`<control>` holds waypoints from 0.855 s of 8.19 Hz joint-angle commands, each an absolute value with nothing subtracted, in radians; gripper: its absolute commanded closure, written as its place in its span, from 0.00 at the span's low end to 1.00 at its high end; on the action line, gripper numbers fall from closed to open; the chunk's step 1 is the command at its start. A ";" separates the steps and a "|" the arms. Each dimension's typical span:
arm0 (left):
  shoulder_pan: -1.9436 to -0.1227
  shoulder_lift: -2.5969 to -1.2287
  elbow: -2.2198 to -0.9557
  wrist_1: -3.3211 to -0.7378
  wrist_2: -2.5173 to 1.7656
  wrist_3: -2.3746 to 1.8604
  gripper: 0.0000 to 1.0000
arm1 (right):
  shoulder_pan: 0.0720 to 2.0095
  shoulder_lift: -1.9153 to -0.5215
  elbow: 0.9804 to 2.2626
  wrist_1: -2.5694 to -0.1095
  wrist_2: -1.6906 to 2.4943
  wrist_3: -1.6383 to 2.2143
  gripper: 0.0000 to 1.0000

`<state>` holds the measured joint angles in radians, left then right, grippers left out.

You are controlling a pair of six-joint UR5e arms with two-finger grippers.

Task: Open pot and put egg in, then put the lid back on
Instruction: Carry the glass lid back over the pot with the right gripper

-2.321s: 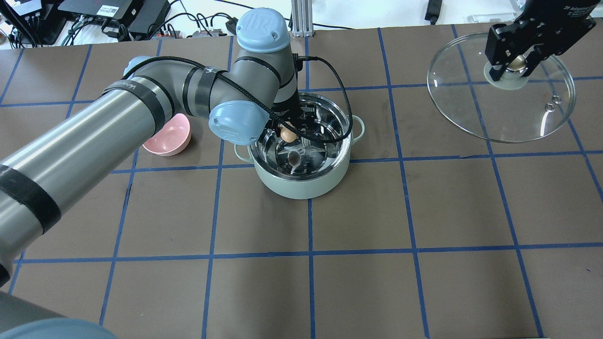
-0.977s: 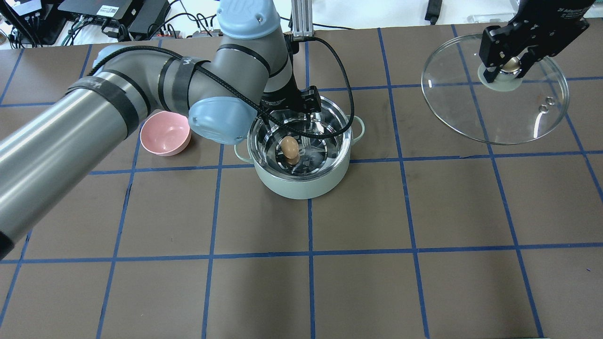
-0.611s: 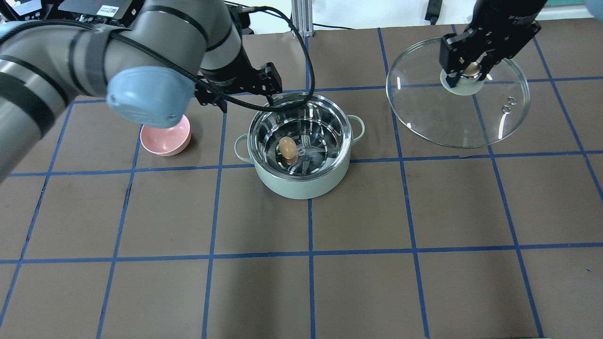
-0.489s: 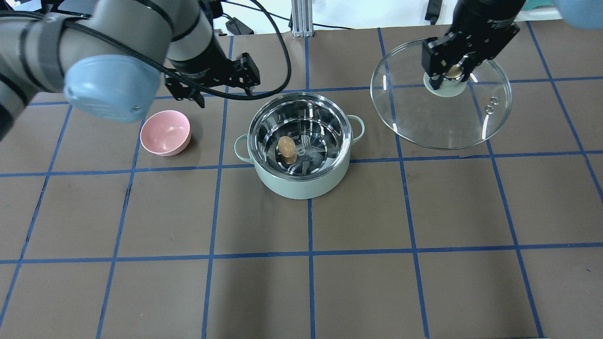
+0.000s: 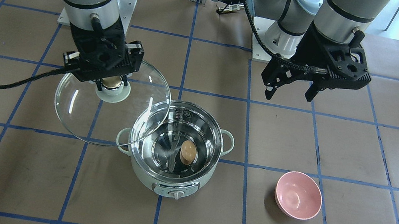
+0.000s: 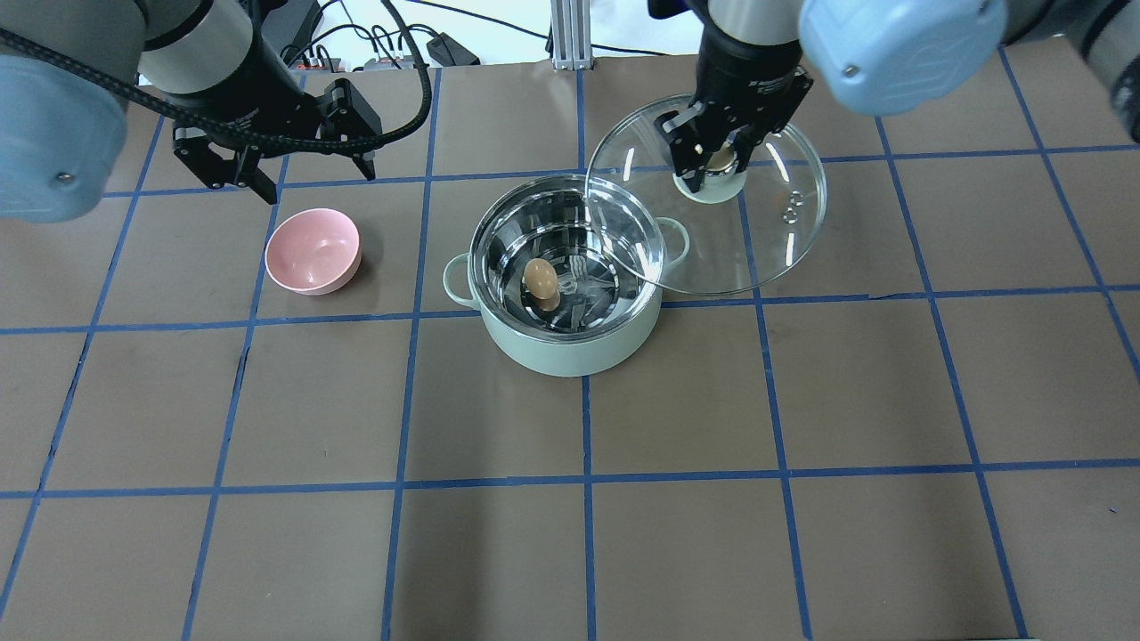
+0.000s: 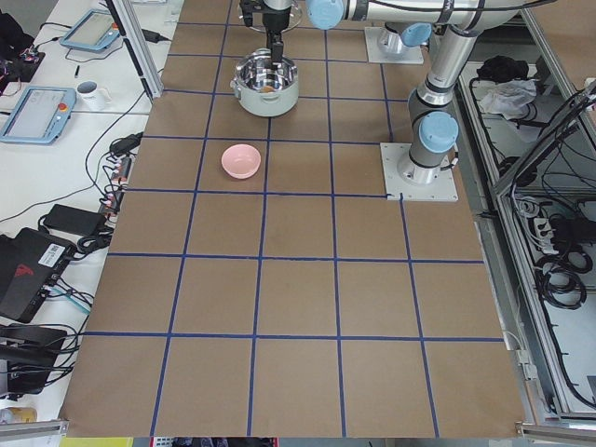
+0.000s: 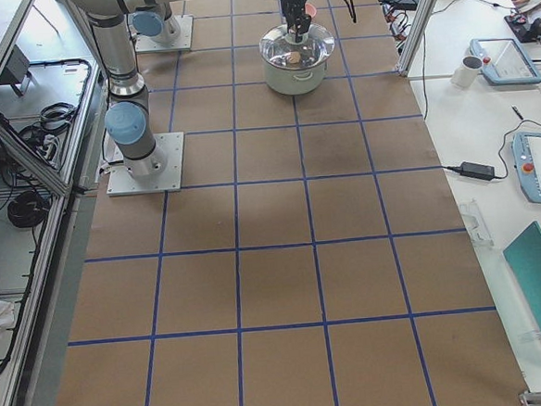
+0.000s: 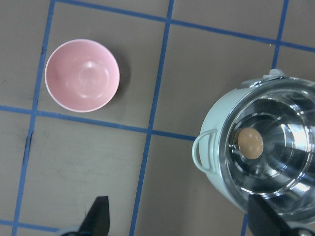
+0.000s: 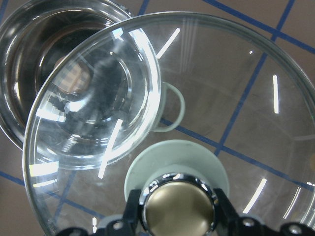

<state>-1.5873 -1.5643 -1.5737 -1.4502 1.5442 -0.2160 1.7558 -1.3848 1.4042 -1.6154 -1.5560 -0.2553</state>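
The mint-green pot (image 6: 570,349) stands open mid-table, also in the front view (image 5: 168,179). The light-brown egg (image 6: 538,278) lies on its steel bottom, seen too in the front view (image 5: 188,150) and the left wrist view (image 9: 249,142). My right gripper (image 6: 712,162) is shut on the beige knob of the glass lid (image 6: 768,233) and holds it in the air, its edge overlapping the pot's right rim. The right wrist view shows the lid (image 10: 236,88) from above. My left gripper (image 6: 316,182) is open and empty, above the table behind the bowl.
A pink bowl (image 6: 313,251) sits empty left of the pot, also in the left wrist view (image 9: 82,75). Cables and electronics lie along the table's far edge. Blue tape lines grid the brown table surface (image 6: 677,409).
My left gripper released the egg into the pot, rose out and moved left and back. My right gripper carried the lid leftward until it overlaps the pot's rim.
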 commanded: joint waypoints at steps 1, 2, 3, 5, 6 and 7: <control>-1.594 -1.517 -1.572 -1.578 1.555 -0.192 0.00 | 1.862 -1.289 1.388 -1.702 -1.507 -0.222 1.00; -1.594 -1.514 -1.572 -1.595 1.552 -0.151 0.00 | 1.891 -1.246 1.375 -1.741 -1.500 -0.222 1.00; -1.592 -1.514 -1.571 -1.597 1.555 -0.109 0.00 | 1.916 -1.214 1.359 -1.755 -1.500 -0.222 1.00; -1.594 -1.517 -1.572 -1.598 1.551 -0.083 0.00 | 1.928 -1.195 1.356 -1.755 -1.496 -0.227 1.00; -1.592 -1.517 -1.572 -1.598 1.551 -0.083 0.00 | 1.931 -1.181 1.356 -1.773 -1.459 -0.224 1.00; -1.592 -1.517 -1.572 -1.598 1.554 -0.083 0.00 | 1.931 -1.171 1.356 -1.785 -1.456 -0.229 1.00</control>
<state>-1.5928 -1.5164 -1.5722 -1.5979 1.5521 -0.0877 1.9265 -1.1924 1.3572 -1.7628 -1.4796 -0.2251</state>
